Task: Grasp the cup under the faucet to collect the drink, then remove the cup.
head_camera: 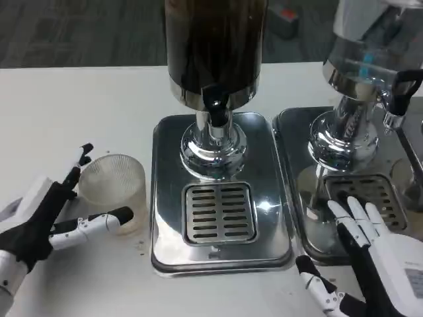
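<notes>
One empty cup (117, 183) beside dispenser (215, 72)

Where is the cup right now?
In the head view the cup stands on the white table at left, beside the dark dispenser's drip tray, between the fingers of the left hand.

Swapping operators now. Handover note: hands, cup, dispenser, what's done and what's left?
Left hand: open, fingers either side of the cup; whether they touch it is unclear.
Right hand: open, holding nothing, over the right drip tray.
Cup: upright on the table, left of the dark drink dispenser, looks empty.
Faucet above the centre grate, nothing under it.
Done: reach to cup.
Left: grasp, place under faucet, fill, remove.
</notes>
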